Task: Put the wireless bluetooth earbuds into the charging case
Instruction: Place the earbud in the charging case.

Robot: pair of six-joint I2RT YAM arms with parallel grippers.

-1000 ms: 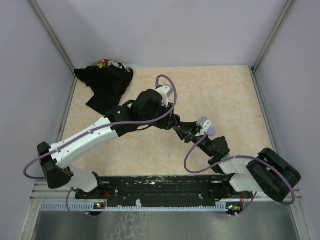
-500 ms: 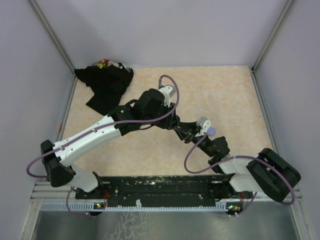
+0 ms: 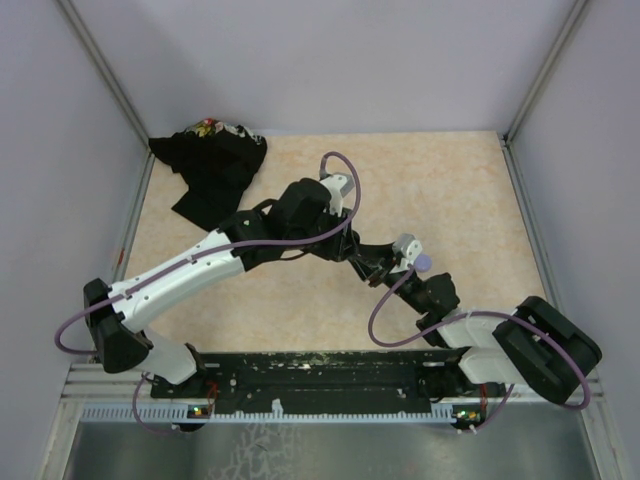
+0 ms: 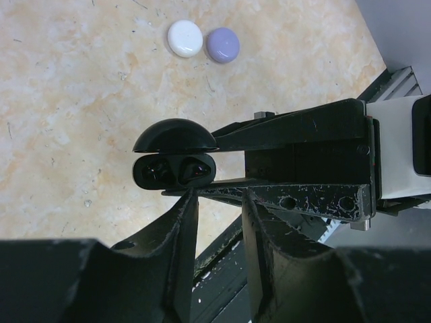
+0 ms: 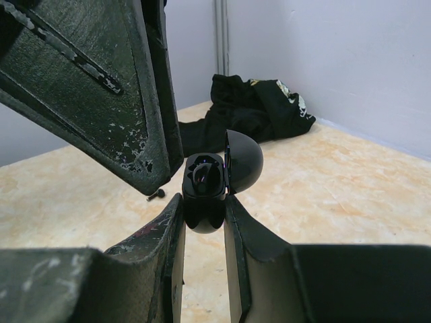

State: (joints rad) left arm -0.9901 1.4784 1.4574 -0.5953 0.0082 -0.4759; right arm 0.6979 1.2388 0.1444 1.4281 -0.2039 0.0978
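The black charging case [image 4: 174, 176] hangs above the table with its lid [image 4: 175, 136] swung open. My right gripper [image 5: 204, 202] is shut on its lower body. The case's two wells are empty; the right wrist view shows one of them [image 5: 205, 176]. My left gripper [image 4: 219, 198] hovers just beside the case mouth, its jaws a little apart with nothing between them. In the right wrist view its fingers [image 5: 121, 87] loom at the upper left, close to the case. A tiny dark piece [image 5: 156, 195] lies on the table below them.
A round white disc [image 4: 184, 38] and a lavender disc [image 4: 222, 44] lie side by side on the beige table beyond the case. A heap of black cloth [image 3: 210, 165] fills the far left corner. Grey walls close in the table.
My left arm has edged slightly to the right toward the case and its jaws have narrowed a little. The right arm and the case have not moved.
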